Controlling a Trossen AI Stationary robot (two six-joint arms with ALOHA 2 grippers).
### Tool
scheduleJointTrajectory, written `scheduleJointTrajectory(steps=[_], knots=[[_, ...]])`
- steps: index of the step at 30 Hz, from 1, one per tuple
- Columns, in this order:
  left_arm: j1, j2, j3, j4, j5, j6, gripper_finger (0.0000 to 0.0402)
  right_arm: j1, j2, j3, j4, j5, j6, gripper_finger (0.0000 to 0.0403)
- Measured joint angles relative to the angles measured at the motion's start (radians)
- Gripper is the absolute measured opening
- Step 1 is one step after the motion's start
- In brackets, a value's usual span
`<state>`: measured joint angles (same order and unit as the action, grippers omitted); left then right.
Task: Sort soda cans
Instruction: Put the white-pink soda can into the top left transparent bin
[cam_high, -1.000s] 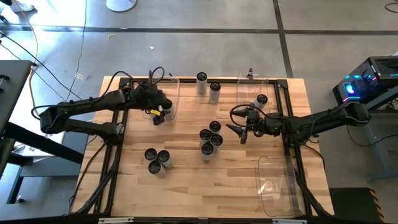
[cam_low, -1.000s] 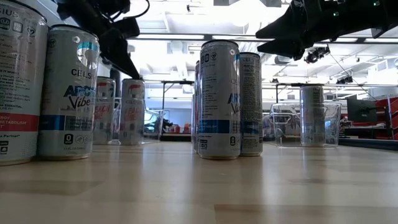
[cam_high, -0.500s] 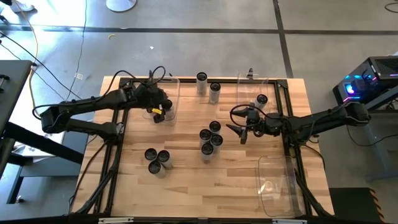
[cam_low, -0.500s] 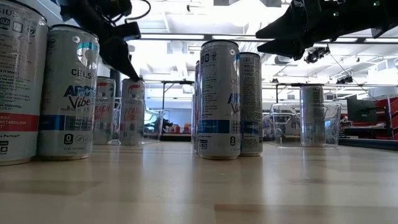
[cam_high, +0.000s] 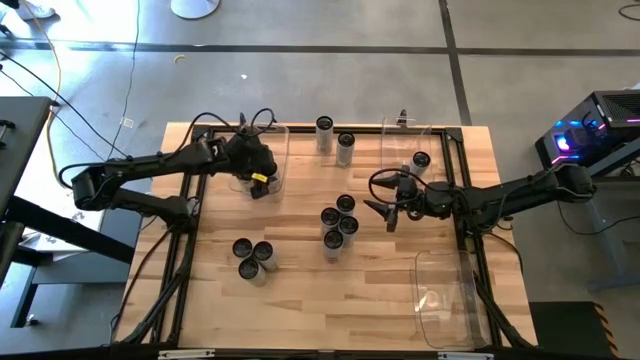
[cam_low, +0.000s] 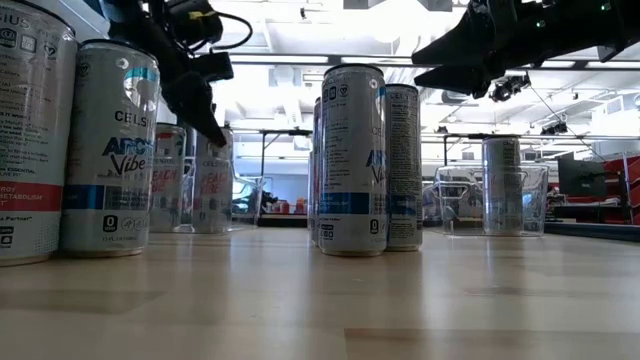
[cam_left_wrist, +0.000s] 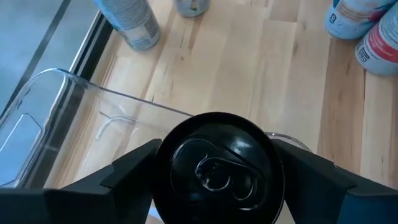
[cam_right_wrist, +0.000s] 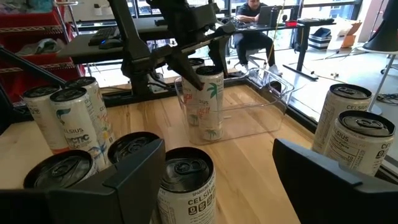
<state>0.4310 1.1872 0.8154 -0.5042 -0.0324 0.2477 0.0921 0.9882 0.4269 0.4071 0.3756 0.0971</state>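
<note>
The left gripper is reaching over the table's far left part, gripping a can. The right gripper is hovering mid-table, jaws spread.

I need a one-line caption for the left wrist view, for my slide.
Left gripper straddling a dark-topped soda can over the clear bin.

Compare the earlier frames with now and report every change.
The left gripper moved down slightly over the clear bin on the table's far-left side; its fingers flank the can. The right gripper, open, and the other cans stayed put.
</note>
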Motion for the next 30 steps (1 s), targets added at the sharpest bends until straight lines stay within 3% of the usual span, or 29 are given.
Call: scheduleJointTrajectory(steps=[7, 17, 30], knots=[[-0.001, -0.003, 0.000, -0.003, 0.071, 0.044, 0.0259, 0.000, 0.000, 0.000, 0.000, 0.000, 0.005, 0.0293], [-0.001, -0.005, 0.001, -0.034, 0.147, 0.057, 0.0263, 0.000, 0.000, 0.000, 0.000, 0.000, 0.008, 0.0293], [-0.023, -0.003, 0.071, -0.138, 0.152, 0.106, 0.0264, 0.000, 0.000, 0.000, 0.000, 0.000, 0.019, 0.0293]])
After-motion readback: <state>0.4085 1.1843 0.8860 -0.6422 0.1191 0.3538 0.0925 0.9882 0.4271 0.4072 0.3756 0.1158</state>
